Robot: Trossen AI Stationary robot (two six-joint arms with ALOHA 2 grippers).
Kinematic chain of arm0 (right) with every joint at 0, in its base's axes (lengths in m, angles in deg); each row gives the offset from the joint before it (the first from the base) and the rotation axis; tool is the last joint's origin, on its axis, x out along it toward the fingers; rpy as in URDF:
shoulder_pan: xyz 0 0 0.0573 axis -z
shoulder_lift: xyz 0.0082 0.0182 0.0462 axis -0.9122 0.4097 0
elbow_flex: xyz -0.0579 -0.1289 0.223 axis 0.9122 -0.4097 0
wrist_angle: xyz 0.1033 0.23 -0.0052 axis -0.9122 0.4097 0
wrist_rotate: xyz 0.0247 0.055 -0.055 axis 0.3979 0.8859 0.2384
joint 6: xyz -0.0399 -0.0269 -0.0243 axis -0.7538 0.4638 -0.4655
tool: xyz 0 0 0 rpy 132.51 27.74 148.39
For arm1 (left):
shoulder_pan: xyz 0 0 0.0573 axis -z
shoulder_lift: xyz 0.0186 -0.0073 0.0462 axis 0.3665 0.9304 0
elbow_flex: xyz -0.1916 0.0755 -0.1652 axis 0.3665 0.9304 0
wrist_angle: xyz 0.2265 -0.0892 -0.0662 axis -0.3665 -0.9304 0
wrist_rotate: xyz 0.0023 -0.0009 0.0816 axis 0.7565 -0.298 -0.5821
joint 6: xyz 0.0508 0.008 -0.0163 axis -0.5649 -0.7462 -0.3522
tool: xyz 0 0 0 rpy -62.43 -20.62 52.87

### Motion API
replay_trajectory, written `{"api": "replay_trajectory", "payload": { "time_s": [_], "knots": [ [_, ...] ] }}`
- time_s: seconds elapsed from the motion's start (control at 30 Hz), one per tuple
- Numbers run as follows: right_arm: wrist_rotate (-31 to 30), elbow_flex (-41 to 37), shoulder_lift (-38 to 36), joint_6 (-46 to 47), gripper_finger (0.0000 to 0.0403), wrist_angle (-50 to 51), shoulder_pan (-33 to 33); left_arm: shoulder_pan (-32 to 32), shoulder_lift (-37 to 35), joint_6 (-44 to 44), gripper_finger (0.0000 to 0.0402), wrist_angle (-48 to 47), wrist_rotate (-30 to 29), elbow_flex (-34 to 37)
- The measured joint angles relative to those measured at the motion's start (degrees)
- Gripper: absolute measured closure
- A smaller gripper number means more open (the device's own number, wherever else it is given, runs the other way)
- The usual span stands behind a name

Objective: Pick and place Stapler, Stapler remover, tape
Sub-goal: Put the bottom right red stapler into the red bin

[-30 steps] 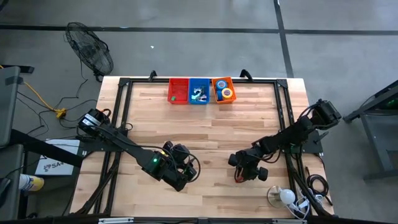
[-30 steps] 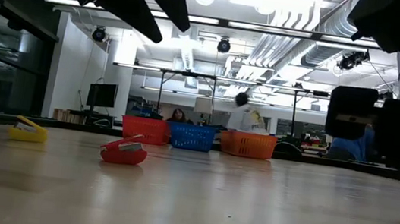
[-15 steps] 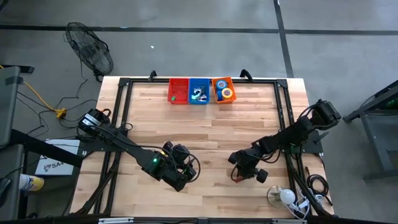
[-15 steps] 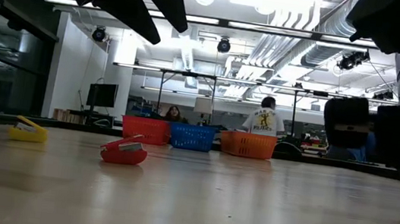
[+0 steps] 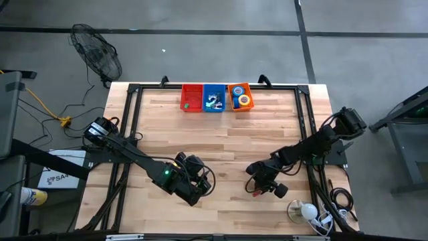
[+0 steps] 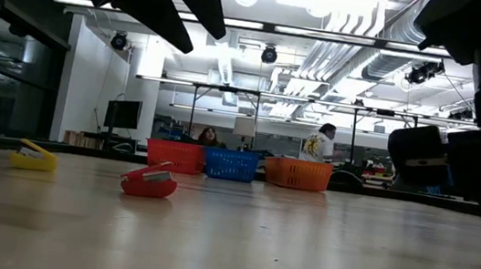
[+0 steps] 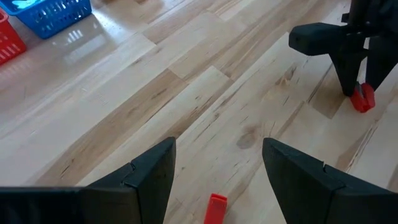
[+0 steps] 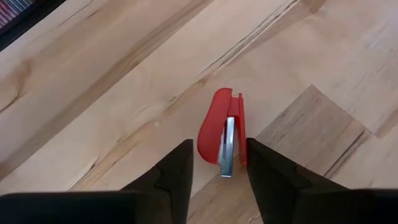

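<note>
A red stapler [image 8: 222, 134] lies on the table near its right near corner, small in the high view [image 5: 255, 193]. My right gripper [image 8: 219, 177] is open above it, pointing down, one finger on either side of the stapler's near end; whether they touch it I cannot tell. My left gripper [image 7: 217, 155] hangs open over the table's near middle [image 5: 195, 179], and a second red thing [image 7: 216, 208] lies on the wood below it. The low view shows a red stapler [image 6: 149, 181] and a yellow stapler [image 6: 34, 157] resting on the table. Tape rolls [image 5: 243, 100] sit in the orange bin.
Three bins stand in a row at the far edge: red [image 5: 184, 90], blue [image 5: 214, 88] and orange [image 5: 233, 89]. A black frame [image 5: 134, 107] runs along the table's sides. Bare wood lies between the arms and the bins. People move in the room behind.
My right gripper has shifted a little toward the table's near edge, coming closer over the red stapler. The left arm and the other staplers have stayed still, but that red stapler has turned and shifted a little.
</note>
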Motion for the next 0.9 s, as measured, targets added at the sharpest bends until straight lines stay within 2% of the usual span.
{"api": "replay_trajectory", "payload": {
  "time_s": [0.3, 0.4, 0.53, 0.9],
  "knots": [
    [-2.51, -0.07, -0.07, 0.71, 0.0182, -2.48, -2.48, -0.02, 0.00, 0.02, 0.0168, 0.07, 0.92, 0.00],
    [-6.96, -0.11, -0.05, 2.98, 0.0171, -4.49, -4.09, -0.02, 0.00, 0.00, 0.0168, 0.09, 1.06, 0.00],
    [-11.85, -0.11, 0.00, 2.91, 0.0176, -5.19, -6.09, -0.02, 0.00, 0.02, 0.0168, 0.10, 1.07, 0.00],
    [-13.75, 0.06, -0.02, 4.84, 0.0233, -2.73, -6.39, 0.00, 0.00, 0.20, 0.0168, 0.26, 1.05, 0.00]
  ]
}}
